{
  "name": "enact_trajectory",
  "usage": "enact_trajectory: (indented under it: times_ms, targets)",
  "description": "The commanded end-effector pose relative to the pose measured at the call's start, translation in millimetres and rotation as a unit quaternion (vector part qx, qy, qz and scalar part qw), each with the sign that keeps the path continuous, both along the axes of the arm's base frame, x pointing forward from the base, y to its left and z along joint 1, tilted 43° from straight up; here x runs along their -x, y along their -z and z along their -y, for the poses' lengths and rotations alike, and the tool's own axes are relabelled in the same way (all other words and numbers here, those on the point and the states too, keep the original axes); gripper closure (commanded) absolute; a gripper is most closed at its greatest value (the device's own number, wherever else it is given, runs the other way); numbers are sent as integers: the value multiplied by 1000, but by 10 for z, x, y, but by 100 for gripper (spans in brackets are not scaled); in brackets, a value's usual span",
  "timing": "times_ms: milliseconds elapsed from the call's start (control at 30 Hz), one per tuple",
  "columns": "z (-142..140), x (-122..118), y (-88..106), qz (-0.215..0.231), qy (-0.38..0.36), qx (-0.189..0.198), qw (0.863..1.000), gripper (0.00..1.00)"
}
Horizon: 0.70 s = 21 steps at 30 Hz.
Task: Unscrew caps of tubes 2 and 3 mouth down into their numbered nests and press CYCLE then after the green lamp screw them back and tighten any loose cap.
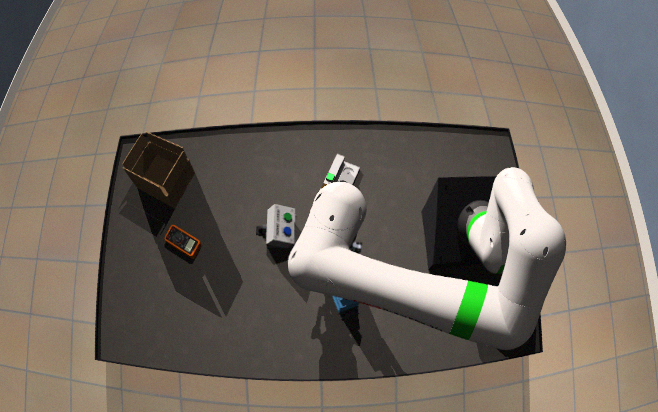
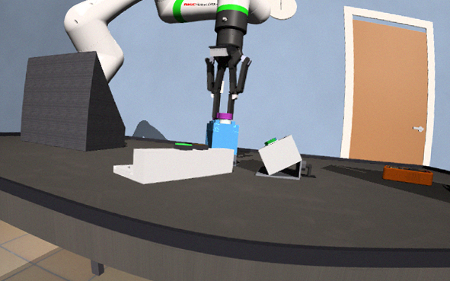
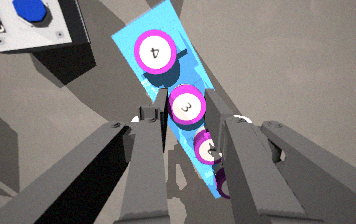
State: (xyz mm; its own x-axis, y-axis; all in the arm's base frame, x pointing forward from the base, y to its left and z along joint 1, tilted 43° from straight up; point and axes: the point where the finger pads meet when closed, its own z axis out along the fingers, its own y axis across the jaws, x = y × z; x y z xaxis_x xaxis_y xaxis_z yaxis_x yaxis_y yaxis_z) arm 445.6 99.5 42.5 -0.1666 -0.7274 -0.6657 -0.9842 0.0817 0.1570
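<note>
While the arm (image 1: pixel 400 287) reaches over the table (image 2: pixel 312 218), the gripper (image 3: pixel 186 112) hangs straight down on the blue station (image 3: pixel 131 40), its jaws pinching cap 3 (image 3: pixel 187 106) from both sides. Cap 3 sits on its tube in the row, between cap 4 (image 3: pixel 155 51) nearer the wrist camera and cap 2 farther off. Left of the station in the wrist view is the key box (image 3: pixel 45 35) with its blue key (image 3: pixel 29 9). On the exterior view the white cap tray (image 2: pixel 178 163) lies near, in front of the station.
</note>
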Motion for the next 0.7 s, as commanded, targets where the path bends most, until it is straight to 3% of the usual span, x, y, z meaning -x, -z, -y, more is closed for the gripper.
enact_trajectory:
  times_ms: [0, 433, 667]
  targets:
    - [11, -5, -8, 0, 0, 1, 1000, 59]
    - [13, -6, -11, 14, -14, -1, 1000, 59]
    - [13, -6, -11, 109, -116, -9, 987, 59]
